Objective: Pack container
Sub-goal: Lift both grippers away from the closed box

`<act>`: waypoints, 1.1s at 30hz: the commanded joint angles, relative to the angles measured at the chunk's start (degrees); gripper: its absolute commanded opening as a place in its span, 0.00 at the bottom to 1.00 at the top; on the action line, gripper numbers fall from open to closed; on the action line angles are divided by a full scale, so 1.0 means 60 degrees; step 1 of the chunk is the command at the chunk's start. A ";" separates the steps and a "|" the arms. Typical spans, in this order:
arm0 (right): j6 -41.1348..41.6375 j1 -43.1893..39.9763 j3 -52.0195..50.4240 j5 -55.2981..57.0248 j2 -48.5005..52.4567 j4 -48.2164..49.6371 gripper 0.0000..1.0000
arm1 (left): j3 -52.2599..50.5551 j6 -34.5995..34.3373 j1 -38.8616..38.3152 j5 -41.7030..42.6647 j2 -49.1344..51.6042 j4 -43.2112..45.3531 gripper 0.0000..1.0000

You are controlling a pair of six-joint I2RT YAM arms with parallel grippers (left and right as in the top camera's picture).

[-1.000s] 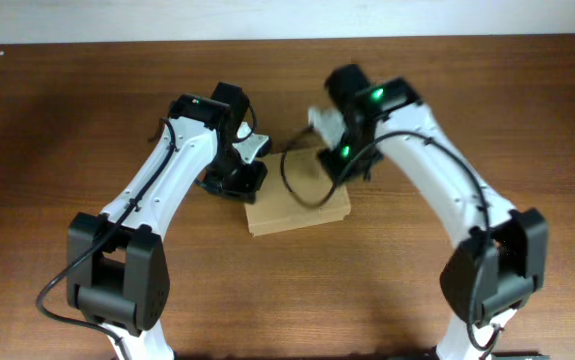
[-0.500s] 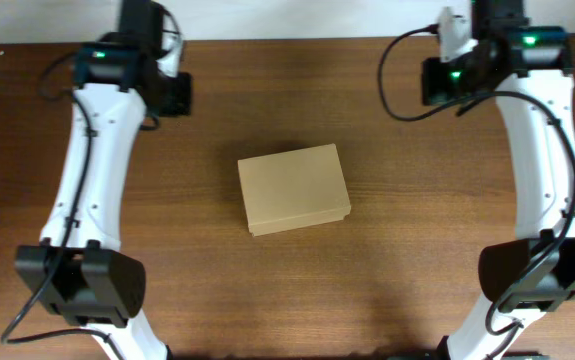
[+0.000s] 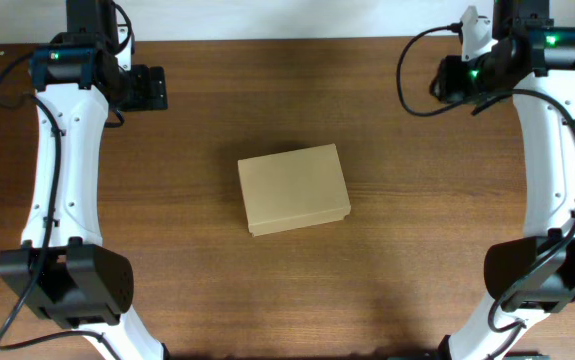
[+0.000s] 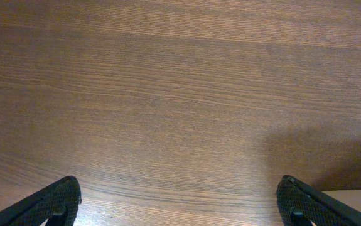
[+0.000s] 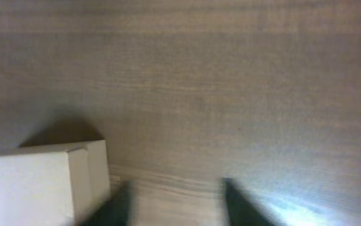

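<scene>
The container (image 3: 294,188), a plain tan cardboard box with its lid flat down, lies in the middle of the brown table. Both arms are drawn back to the far corners, well apart from it. My left gripper (image 3: 152,87) is at the far left. In the left wrist view it (image 4: 179,201) stands wide open over bare wood, and a pale corner of the container (image 4: 356,199) shows at the lower right. My right gripper (image 3: 445,82) is at the far right. The right wrist view is blurred: its jaws (image 5: 175,204) stand apart over bare table, with the container (image 5: 36,188) at the lower left.
The wooden table (image 3: 417,250) surrounds the box on all sides. A pale wall strip (image 3: 287,18) runs along the table's far edge, just behind both grippers.
Both arms have swung away from the box, where they met a second ago, out to the far corners. Both grippers have gone from shut to open.
</scene>
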 commanded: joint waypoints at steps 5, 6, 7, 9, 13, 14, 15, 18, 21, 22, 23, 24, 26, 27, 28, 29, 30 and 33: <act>0.0011 -0.0036 0.0087 0.0087 0.0018 -0.0208 0.99 | 0.0113 0.0055 0.0029 -0.0044 -0.0178 -0.0044 1.00; 0.0011 -0.0036 0.0087 0.0091 0.0018 -0.0208 0.99 | 0.0113 0.0055 0.0029 -0.0044 -0.0178 -0.0047 1.00; 0.0011 -0.0036 0.0087 0.0091 0.0015 -0.0208 0.99 | 0.0113 0.0055 0.0029 -0.0044 -0.0178 -0.0047 1.00; 0.0011 -0.0036 0.0087 0.0091 0.0015 -0.0208 0.99 | 0.0113 0.0055 0.0029 -0.0044 -0.0178 -0.0047 1.00; 0.0011 -0.0036 0.0087 0.0091 0.0018 -0.0208 0.99 | 0.0113 0.0055 0.0029 -0.0044 -0.0178 -0.0044 1.00; 0.0011 -0.0036 0.0087 0.0091 0.0018 -0.0208 0.99 | 0.0113 0.0055 0.0029 -0.0044 -0.0178 -0.0047 1.00; 0.0011 -0.0036 0.0087 0.0091 0.0018 -0.0208 0.99 | 0.0113 0.0055 0.0029 -0.0044 -0.0178 -0.0044 1.00; 0.0011 -0.0036 0.0087 0.0091 0.0018 -0.0208 0.99 | 0.0113 0.0055 0.0029 -0.0044 -0.0178 -0.0044 1.00; 0.0011 -0.0036 0.0087 0.0091 0.0018 -0.0208 0.99 | 0.0113 0.0055 0.0029 -0.0044 -0.0178 -0.0047 1.00; 0.0011 -0.0036 0.0087 0.0091 0.0018 -0.0208 0.99 | 0.0113 0.0055 0.0029 -0.0044 -0.0178 -0.0044 1.00; 0.0011 -0.0036 0.0087 0.0091 0.0018 -0.0208 0.99 | 0.0113 0.0055 0.0029 -0.0044 -0.0178 -0.0047 1.00; 0.0011 -0.0036 0.0087 0.0091 0.0018 -0.0208 0.99 | 0.0113 0.0055 0.0029 -0.0044 -0.0178 -0.0044 1.00; 0.0011 -0.0036 0.0087 0.0091 0.0015 -0.0208 0.99 | 0.0113 0.0055 0.0029 -0.0044 -0.0178 -0.0044 0.99; 0.0011 -0.0036 0.0087 0.0091 0.0018 -0.0208 0.99 | 0.0113 0.0055 0.0029 -0.0044 -0.0178 -0.0044 1.00; 0.0011 -0.0036 0.0087 0.0091 0.0018 -0.0208 0.99 | 0.0113 0.0055 0.0029 -0.0044 -0.0178 -0.0047 1.00; 0.0011 -0.0036 0.0087 0.0091 0.0018 -0.0208 0.99 | 0.0113 0.0055 0.0029 -0.0044 -0.0178 -0.0044 1.00; 0.0011 -0.0036 0.0087 0.0091 0.0018 -0.0208 0.99 | 0.0113 0.0055 0.0029 -0.0044 -0.0178 -0.0047 1.00; 0.0007 -0.0033 0.0087 0.0386 0.0015 -0.0284 0.99 | 0.0113 0.0055 0.0029 -0.0044 -0.0178 -0.0047 1.00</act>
